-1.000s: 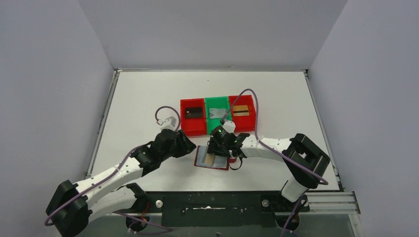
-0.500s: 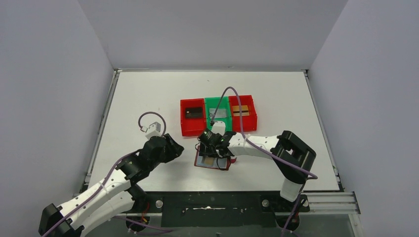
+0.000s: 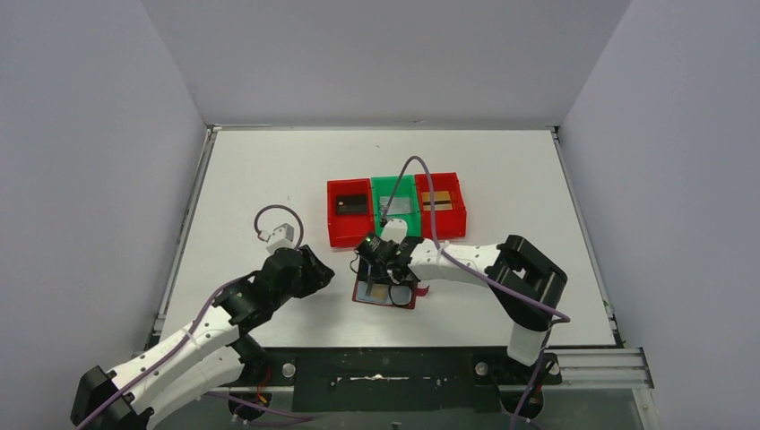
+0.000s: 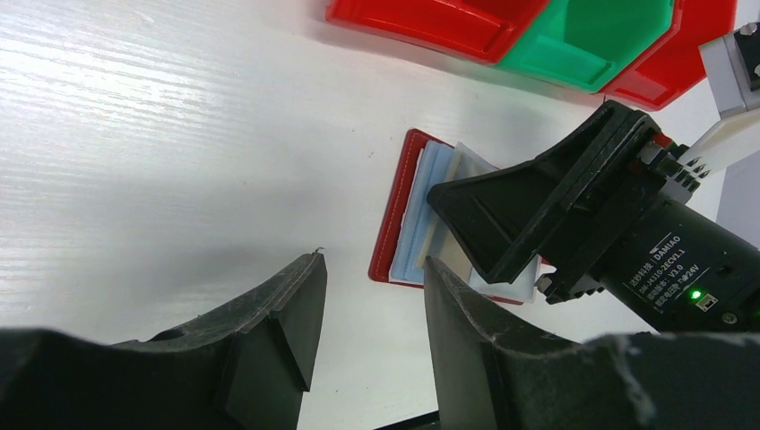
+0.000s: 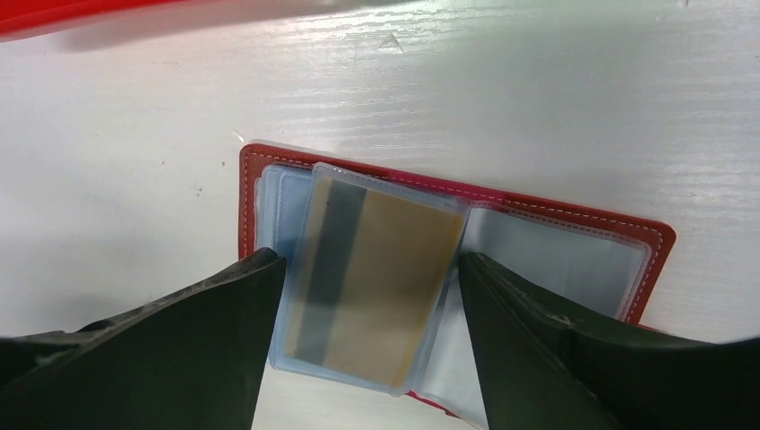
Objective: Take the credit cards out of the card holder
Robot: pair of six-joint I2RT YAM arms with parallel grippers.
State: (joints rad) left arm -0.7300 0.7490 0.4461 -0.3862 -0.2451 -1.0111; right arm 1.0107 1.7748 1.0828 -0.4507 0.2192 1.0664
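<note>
The card holder [image 5: 574, 219] lies open on the table [image 3: 269, 179], just in front of 3 bins [image 3: 394, 177]; 1 gold credit card [image 5: 394, 278] sits in its clear sleeve [image 5: 358, 184]; the right gripper [image 5: 367, 296] straddles that sleeve, fingers wide; the left gripper [image 4: 372, 296], apart to the left, is part-spread and empty.

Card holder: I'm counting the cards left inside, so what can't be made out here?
- Top view: right gripper covers most of the card holder; contents too small.
- Left wrist view: the right gripper hides the sleeves' right part.
- Right wrist view: gold card's sleeve hides the sleeves beneath; fingers cover the holder's near corners.
</note>
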